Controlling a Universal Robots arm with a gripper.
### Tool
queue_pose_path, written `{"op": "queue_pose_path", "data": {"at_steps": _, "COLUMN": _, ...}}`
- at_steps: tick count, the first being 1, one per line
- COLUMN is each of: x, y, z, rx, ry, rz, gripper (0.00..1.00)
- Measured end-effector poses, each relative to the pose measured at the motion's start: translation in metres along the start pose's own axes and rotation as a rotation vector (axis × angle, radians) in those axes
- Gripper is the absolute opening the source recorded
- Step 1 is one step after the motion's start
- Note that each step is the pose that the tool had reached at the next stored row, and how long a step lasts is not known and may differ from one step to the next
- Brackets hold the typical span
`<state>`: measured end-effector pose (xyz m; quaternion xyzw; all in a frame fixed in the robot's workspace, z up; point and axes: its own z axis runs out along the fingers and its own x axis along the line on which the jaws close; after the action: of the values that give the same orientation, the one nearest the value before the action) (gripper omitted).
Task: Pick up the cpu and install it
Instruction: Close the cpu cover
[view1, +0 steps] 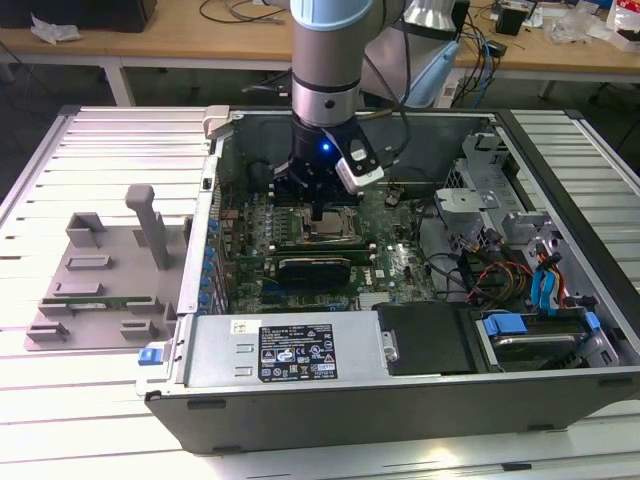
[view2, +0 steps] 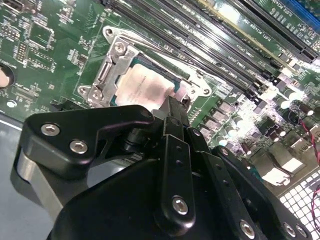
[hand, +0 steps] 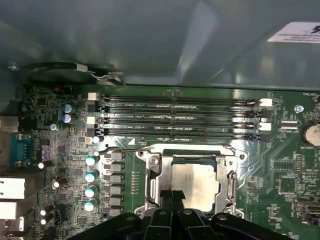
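The cpu (hand: 197, 185) is a flat square chip with a silvery top, lying flat inside the open metal socket frame (hand: 231, 185) on the green motherboard. In the second wrist view the cpu (view2: 142, 90) sits in the same frame (view2: 107, 72). My gripper (hand: 171, 196) hangs just over one edge of the chip, its two black fingers pressed together with nothing between them. The tip (view2: 172, 105) stands at the chip's edge; I cannot tell whether it touches. In the exterior view the gripper (view1: 318, 212) reaches down into the open computer case over the cpu (view1: 328, 226).
Several memory slots (hand: 175, 117) run alongside the socket, with the case wall (hand: 150, 40) beyond them. A black card (view1: 315, 268) lies near the socket. Drive cage and cables (view1: 520, 260) fill the exterior view's right. A grey fixture (view1: 100, 280) sits outside the case at the exterior view's left.
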<state>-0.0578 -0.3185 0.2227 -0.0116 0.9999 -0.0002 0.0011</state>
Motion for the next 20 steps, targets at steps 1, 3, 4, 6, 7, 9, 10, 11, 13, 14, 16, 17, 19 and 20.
{"op": "queue_pose_path", "data": {"at_steps": 1, "x": 0.0021, "y": 0.0, "z": 0.0015, "rx": 0.0002, "ry": 0.0001, "rz": 0.0, "gripper": 0.11}}
{"op": "queue_pose_path", "data": {"at_steps": 3, "x": 0.0036, "y": 0.0, "z": 0.0019, "rx": 0.0003, "ry": 0.0002, "rz": 0.0, "gripper": 0.11}}
{"op": "queue_pose_path", "data": {"at_steps": 4, "x": 0.0036, "y": 0.0, "z": 0.0019, "rx": 0.0003, "ry": 0.0002, "rz": 0.0, "gripper": 0.11}}
{"op": "queue_pose_path", "data": {"at_steps": 6, "x": 0.0039, "y": 0.0, "z": 0.002, "rx": 0.0002, "ry": 0.0, "rz": 0.0, "gripper": 0.11}}
{"op": "queue_pose_path", "data": {"at_steps": 7, "x": 0.0052, "y": 0.0003, "z": 0.0022, "rx": 0.0, "ry": -0.0013, "rz": -0.003, "gripper": 0.11}}
{"op": "queue_pose_path", "data": {"at_steps": 9, "x": 0.0057, "y": 0.0002, "z": 0.0026, "rx": 0.0001, "ry": -0.0015, "rz": -0.01, "gripper": 0.11}}
{"op": "queue_pose_path", "data": {"at_steps": 10, "x": 0.0061, "y": 0.0002, "z": 0.0035, "rx": 0.0001, "ry": -0.0015, "rz": -0.014, "gripper": 0.11}}
{"op": "queue_pose_path", "data": {"at_steps": 11, "x": 0.0067, "y": 0.0002, "z": 0.005, "rx": 0.0002, "ry": -0.0014, "rz": -0.017, "gripper": 0.11}}
{"op": "queue_pose_path", "data": {"at_steps": 13, "x": 0.0089, "y": 0.0003, "z": 0.0079, "rx": 0.0004, "ry": -0.0014, "rz": -0.022, "gripper": 0.11}}
{"op": "queue_pose_path", "data": {"at_steps": 14, "x": 0.0094, "y": 0.0003, "z": 0.0086, "rx": 0.0008, "ry": -0.0014, "rz": -0.023, "gripper": 0.11}}
{"op": "queue_pose_path", "data": {"at_steps": 16, "x": 0.0102, "y": 0.0003, "z": 0.0106, "rx": 0.0013, "ry": -0.0013, "rz": -0.024, "gripper": 0.11}}
{"op": "queue_pose_path", "data": {"at_steps": 17, "x": 0.0102, "y": 0.0003, "z": 0.0113, "rx": 0.0014, "ry": -0.0013, "rz": -0.024, "gripper": 0.11}}
{"op": "queue_pose_path", "data": {"at_steps": 19, "x": 0.0102, "y": 0.0003, "z": 0.0114, "rx": 0.0015, "ry": -0.0012, "rz": -0.024, "gripper": 0.11}}
{"op": "queue_pose_path", "data": {"at_steps": 20, "x": 0.0102, "y": 0.0004, "z": 0.0122, "rx": 0.001, "ry": -0.0016, "rz": -0.024, "gripper": 0.11}}
